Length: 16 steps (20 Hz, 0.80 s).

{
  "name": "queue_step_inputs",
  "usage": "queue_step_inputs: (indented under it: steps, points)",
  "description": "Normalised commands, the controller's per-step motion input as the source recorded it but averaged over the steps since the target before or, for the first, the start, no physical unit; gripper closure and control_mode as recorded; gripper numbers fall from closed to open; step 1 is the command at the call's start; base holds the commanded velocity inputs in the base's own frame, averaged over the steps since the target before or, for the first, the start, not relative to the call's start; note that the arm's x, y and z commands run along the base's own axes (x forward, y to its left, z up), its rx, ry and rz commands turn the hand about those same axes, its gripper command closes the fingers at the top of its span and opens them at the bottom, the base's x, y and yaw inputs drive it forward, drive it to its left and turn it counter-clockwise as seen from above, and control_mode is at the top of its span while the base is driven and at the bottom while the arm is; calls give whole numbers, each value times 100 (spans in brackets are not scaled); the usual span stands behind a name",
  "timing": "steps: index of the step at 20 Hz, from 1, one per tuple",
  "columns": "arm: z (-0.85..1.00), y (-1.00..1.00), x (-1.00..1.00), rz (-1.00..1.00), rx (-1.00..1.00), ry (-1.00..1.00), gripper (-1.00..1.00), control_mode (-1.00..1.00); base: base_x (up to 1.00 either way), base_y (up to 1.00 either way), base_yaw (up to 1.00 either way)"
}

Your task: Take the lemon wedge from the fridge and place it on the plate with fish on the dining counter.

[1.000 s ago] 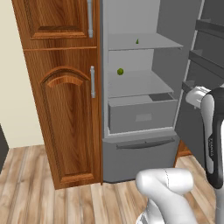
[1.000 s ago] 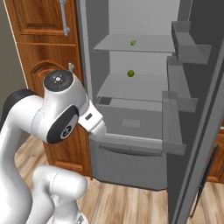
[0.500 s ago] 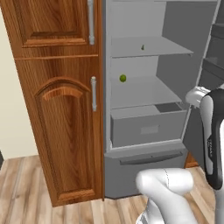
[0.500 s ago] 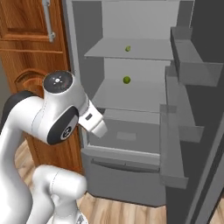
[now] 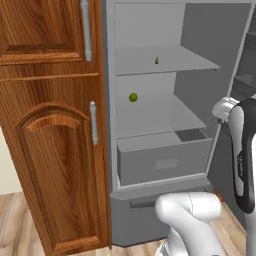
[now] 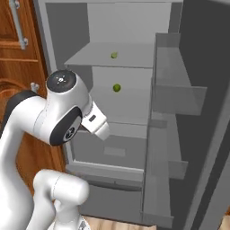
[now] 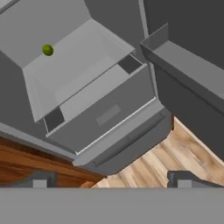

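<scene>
A: What stands at the far left?

B: A brown wooden cupboard (image 5: 55,150) with slim metal handles, its side right against the tall plain grey fridge (image 5: 200,90), whose door is swung wide.

A: And inside the fridge?

B: Grey shelves. The tiny yellowish-green pointed lemon wedge (image 5: 157,60) sits on the upper shelf (image 5: 195,61), around the middle of its depth and about midway across. From the right base camera the lemon wedge (image 6: 114,55) lies in the same spot. One shelf lower, a small round green ball (image 5: 133,97) rests near the back left corner; the hand camera shows that ball (image 7: 47,50) too.

A: Below that?

B: A grey drawer (image 5: 165,162), pulled out a little from the fridge.

A: The tool?

B: The tool (image 7: 109,179) is spread wide, its two dark fingertips (image 7: 40,179) far apart, nothing between them. It hangs outside the fridge, low, looking at the drawer front and the wooden floor (image 7: 175,148).

A: To the right?

B: The open fridge door (image 6: 197,117) with its grey bins.
</scene>
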Motion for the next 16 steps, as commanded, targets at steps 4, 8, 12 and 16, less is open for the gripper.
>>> queue_step_inputs:
  steps: [4,8,12,16]
  points:
    - [0,0,0,0,0,0,-100,100,79,0,-3]
    - [0,0,0,0,0,0,-100,100,99,1,0]
    - [0,0,0,0,0,0,-100,100,100,17,0]
    - [0,0,0,0,0,0,-100,100,87,2,0]
